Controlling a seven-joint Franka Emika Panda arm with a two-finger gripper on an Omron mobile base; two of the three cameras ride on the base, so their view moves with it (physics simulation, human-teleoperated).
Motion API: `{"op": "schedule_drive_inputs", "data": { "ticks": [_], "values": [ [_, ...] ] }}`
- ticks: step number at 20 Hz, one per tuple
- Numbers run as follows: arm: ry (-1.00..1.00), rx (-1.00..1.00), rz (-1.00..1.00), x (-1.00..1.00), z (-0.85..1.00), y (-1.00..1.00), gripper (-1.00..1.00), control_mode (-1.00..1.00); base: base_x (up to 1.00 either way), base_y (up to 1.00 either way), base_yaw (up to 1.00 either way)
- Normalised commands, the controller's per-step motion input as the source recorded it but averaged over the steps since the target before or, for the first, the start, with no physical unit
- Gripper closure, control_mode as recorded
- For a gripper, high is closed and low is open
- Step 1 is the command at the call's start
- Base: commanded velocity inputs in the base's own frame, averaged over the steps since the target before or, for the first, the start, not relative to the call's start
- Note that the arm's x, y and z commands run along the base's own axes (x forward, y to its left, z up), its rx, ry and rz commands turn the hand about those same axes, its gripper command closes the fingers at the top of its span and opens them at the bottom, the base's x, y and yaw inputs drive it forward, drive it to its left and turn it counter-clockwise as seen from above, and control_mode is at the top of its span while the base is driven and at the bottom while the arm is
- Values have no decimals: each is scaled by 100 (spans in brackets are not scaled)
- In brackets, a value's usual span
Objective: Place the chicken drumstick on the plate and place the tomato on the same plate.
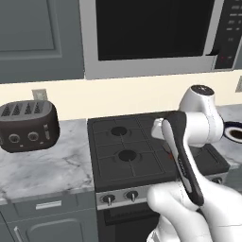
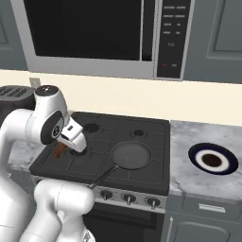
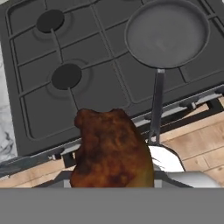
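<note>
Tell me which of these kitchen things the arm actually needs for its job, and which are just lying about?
Needed:
- chicken drumstick, held in the claw over the stove
- plate, on the right counter

Just lying about:
- frying pan
- toaster
- microwave
- stove

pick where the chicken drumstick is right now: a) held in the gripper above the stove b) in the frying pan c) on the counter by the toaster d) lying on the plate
a: the hand view shows the chicken drumstick clamped in the gripper over the stove, while the frying pan and the plate hold no meat.
</note>
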Motion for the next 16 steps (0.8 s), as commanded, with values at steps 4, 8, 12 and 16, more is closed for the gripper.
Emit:
{"op": "schedule_drive_inputs", "data": {
  "ticks": [4,8,12,16],
  "values": [
    [0,0,0,0,0,0,100,100,-83,-27,-8],
    [0,0,0,0,0,0,100,100,-86,-73,-19],
    [0,0,0,0,0,0,100,100,-9,-96,6],
    [0,0,0,0,0,0,100,100,2,-100,16]
  ]
}}
